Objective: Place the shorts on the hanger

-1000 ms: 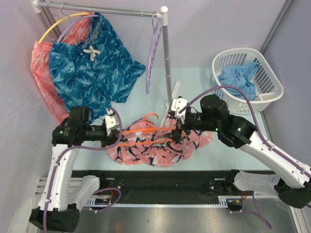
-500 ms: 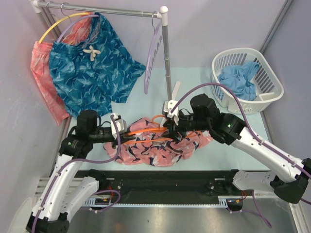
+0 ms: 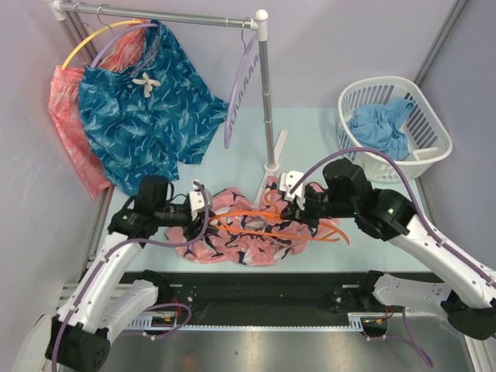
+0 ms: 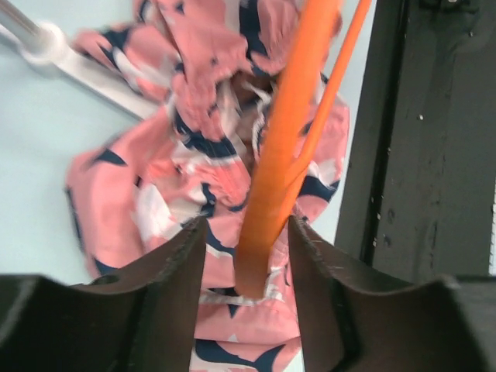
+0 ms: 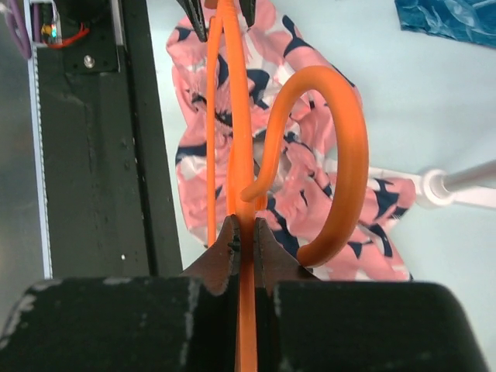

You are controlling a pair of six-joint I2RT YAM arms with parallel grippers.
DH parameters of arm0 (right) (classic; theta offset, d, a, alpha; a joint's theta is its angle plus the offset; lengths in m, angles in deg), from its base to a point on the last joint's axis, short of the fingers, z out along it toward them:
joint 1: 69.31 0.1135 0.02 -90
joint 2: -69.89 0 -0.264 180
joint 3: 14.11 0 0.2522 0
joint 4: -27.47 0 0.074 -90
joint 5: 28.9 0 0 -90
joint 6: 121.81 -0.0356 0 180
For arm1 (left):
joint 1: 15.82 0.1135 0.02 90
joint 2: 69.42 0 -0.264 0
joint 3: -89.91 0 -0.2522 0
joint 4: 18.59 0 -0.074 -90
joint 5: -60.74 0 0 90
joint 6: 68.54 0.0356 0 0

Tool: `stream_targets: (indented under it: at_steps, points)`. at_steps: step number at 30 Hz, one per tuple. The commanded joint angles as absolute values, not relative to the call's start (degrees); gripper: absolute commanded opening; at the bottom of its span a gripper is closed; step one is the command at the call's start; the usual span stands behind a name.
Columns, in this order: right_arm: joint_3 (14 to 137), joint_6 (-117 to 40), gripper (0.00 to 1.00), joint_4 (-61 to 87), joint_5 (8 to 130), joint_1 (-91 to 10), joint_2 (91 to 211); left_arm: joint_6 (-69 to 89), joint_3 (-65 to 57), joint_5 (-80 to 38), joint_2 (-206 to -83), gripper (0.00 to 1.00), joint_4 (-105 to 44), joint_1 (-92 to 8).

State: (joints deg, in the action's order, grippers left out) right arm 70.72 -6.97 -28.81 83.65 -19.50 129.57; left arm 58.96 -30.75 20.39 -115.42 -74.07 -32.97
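Surface: a pale teal table point(image 3: 310, 132) is seen between lilac walls, with a rack pole point(image 3: 266, 101) standing near its middle
Top view: the shorts point(image 3: 248, 242) are heaped just in front of the rack pole's foot, and the hanger point(image 3: 256, 227) is held above them; the left gripper point(image 3: 203, 209) is set at the hanger's end, to the pole's left in this view, and the right gripper point(image 3: 288, 203) just to its right; a white basket point(image 3: 430, 132) stands well to the pole's right
Left wrist view: the hanger's bar point(image 4: 279, 139) is bracketed by the fingers point(image 4: 174, 287), with a gap seen on one side, so it is not judged to be clamped
Right wrist view: the bar point(image 5: 242, 155) is pinched tight near the hook, with the shorts point(image 5: 201, 108) spread under it and the pole's foot just beside them
Handling: the shorts are judged light, limp and prone to bunching; the hanger thin, springy and slick
Hold: the waistband edge is best taken, though it cannot be made out in the heap
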Motion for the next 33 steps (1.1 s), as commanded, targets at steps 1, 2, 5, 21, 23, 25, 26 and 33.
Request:
stream_targets:
  at_steps: [1, 2, 5, 21, 23, 25, 26, 33]
  points:
    - [70.93, -1.76, 0.00, -34.44, 79.75, -19.39, 125.00, 63.36, -34.05, 20.31, -117.15, 0.62, -74.28, -33.05]
    - [70.84, -0.27, 0.00, -35.58, 78.60, -19.12, 124.48, 65.04, -34.58, 20.22, -116.97, 0.66, -74.54, -33.14]
    - [70.93, 4.13, 0.00, -38.31, 75.60, -19.12, 122.98, 70.23, -37.04, 16.89, -115.92, 0.70, -74.80, -35.24]
    - [67.76, 18.38, 0.00, -40.52, 66.38, -16.66, 124.73, 76.57, -42.58, 4.49, -119.61, 0.47, -67.95, -48.61]
    - [67.41, 19.08, 0.00, -40.43, 65.94, -16.66, 124.74, 76.57, -42.75, 4.05, -119.52, 0.40, -67.51, -48.61]
    - [66.80, 20.31, 0.00, -39.81, 64.89, -16.66, 124.65, 76.57, -42.84, 3.88, -119.61, 0.27, -67.16, -48.61]
    - [66.62, 20.75, 0.00, -39.46, 64.53, -16.66, 124.56, 76.83, -42.67, 3.96, -119.43, 0.24, -67.33, -48.61]
    - [66.62, 23.04, 0.00, -37.52, 63.03, -17.36, 123.07, 79.99, -41.97, 5.90, -118.38, 0.10, -70.85, -48.61]
